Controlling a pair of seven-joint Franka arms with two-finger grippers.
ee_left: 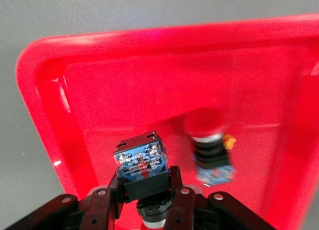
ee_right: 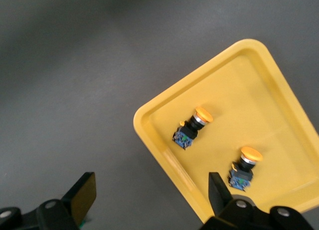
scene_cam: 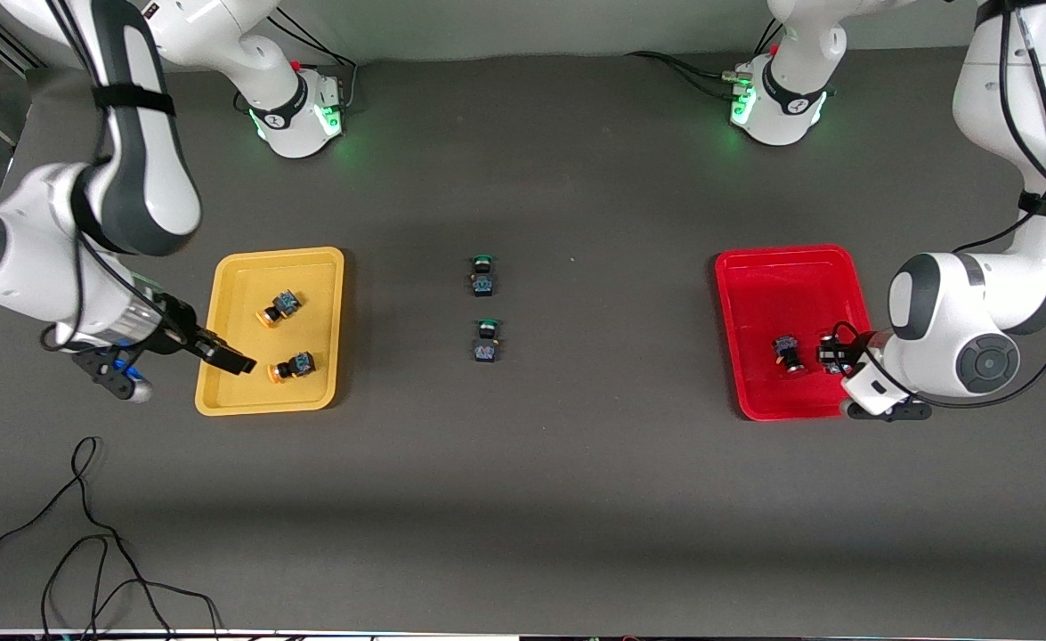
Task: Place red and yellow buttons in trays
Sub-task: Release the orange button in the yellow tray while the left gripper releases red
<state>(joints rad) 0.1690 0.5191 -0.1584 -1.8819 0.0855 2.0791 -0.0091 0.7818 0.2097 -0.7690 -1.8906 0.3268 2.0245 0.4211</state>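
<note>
The red tray (scene_cam: 790,276) lies toward the left arm's end of the table. One red button (scene_cam: 788,352) lies on its side in it, also in the left wrist view (ee_left: 209,145). My left gripper (scene_cam: 836,356) is low over the same tray (ee_left: 149,75), shut on the dark body of a second red button (ee_left: 142,162). The yellow tray (scene_cam: 247,401) lies toward the right arm's end and holds two yellow buttons (scene_cam: 278,309) (scene_cam: 295,366), also in the right wrist view (ee_right: 194,125) (ee_right: 244,165). My right gripper (scene_cam: 220,353) (ee_right: 149,195) is open and empty over that tray's rim (ee_right: 164,155).
Two green-capped switches (scene_cam: 482,274) (scene_cam: 486,340) stand on the dark table midway between the trays, one nearer the front camera than the other. Loose black cables (scene_cam: 86,552) lie near the front edge at the right arm's end. Both arm bases (scene_cam: 295,111) (scene_cam: 776,102) stand along the back.
</note>
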